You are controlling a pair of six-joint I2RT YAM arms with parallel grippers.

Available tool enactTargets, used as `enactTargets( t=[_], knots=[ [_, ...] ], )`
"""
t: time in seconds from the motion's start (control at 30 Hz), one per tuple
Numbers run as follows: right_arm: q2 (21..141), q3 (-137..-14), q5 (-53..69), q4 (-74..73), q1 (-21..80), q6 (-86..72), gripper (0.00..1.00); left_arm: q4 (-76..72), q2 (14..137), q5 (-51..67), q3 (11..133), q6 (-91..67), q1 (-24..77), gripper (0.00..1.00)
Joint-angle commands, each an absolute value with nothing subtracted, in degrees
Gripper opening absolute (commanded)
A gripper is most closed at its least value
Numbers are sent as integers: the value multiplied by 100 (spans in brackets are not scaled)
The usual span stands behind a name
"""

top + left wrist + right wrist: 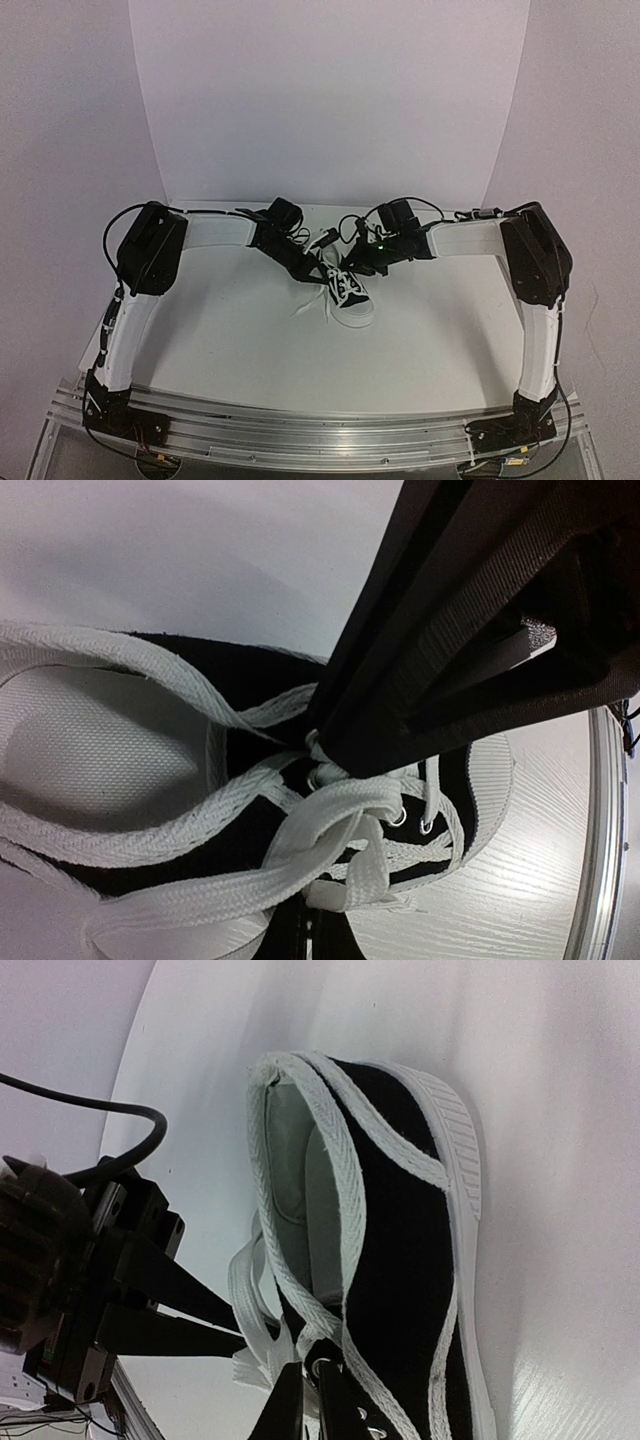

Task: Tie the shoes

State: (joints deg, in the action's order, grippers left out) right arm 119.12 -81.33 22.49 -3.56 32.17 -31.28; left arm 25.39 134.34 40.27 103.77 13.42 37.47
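The black sneaker (352, 292) with white toe cap stands mid-table, toe toward the arms. My left gripper (318, 268) sits at its left. In the left wrist view the gripper (306, 925) is shut on a white lace (340, 880) that crosses above the eyelets. My right gripper (362, 264) sits at the shoe's right. In the right wrist view the gripper (318, 1400) is slightly open by the top eyelet, next to the black canvas (400, 1240). The left gripper also shows there (238, 1338), pinching a lace loop (245, 1290). The right gripper's tip (325, 742) touches the laces.
The white table (250, 350) is walled by white backdrop panels behind and to the sides. An aluminium rail (320, 425) carrying both arm bases runs along the near edge. A black cable (100, 1110) hangs off the left wrist. Both wrists crowd the shoe.
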Motion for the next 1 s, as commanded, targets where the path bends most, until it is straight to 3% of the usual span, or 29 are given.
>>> enactTargets(
  t=[0.0,0.17,0.33,0.47,0.57,0.73,0.97],
  knots=[
    [11963,-8090,2466,-588,3409,-2825,10,2447,13451,3885,10447,1349,3755,0],
    [12001,-8099,2326,-851,3504,-2665,12,2452,13494,3882,10479,1329,3765,0],
    [12086,-8143,2455,-870,3524,-2617,26,2438,13556,3872,10488,1328,3769,0],
    [12125,-8181,2709,-851,3572,-2574,27,2469,13594,3826,10465,1363,3771,0],
    [12188,-8259,2845,-791,3621,-2558,24,2468,13616,3841,10439,1351,3784,0],
    [12193,-8379,2645,-712,3654,-2634,5,2404,13638,3880,10458,1287,3832,0],
    [11783,-8207,2376,-683,3660,-2683,0,2450,13573,3853,10401,1377,3833,0]
  ],
)
